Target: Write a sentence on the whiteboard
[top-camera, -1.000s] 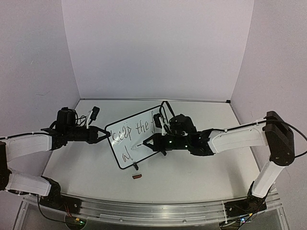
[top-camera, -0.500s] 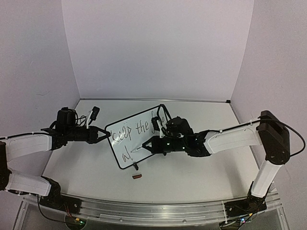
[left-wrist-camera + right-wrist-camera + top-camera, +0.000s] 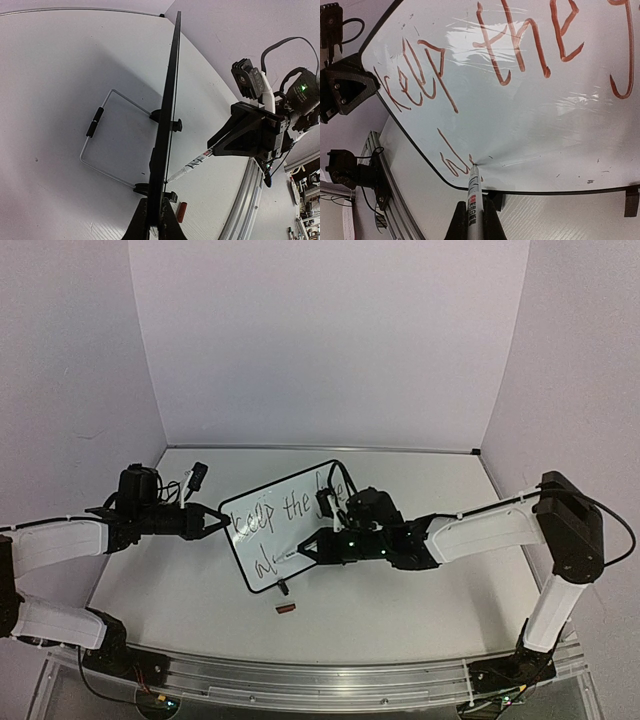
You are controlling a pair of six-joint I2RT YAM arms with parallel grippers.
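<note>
Both my grippers are pinching something. My left gripper (image 3: pixel 213 523) squeezes the left edge of the whiteboard (image 3: pixel 262 540), which stands tilted in the middle of the table (image 3: pixel 400 610). My right gripper (image 3: pixel 312 545) squeezes the marker (image 3: pixel 292 555) and has slid a little left since a second ago. The sentence (image 3: pixel 275 512) says "keep the", with "al" below, where the marker tip touches.
</note>
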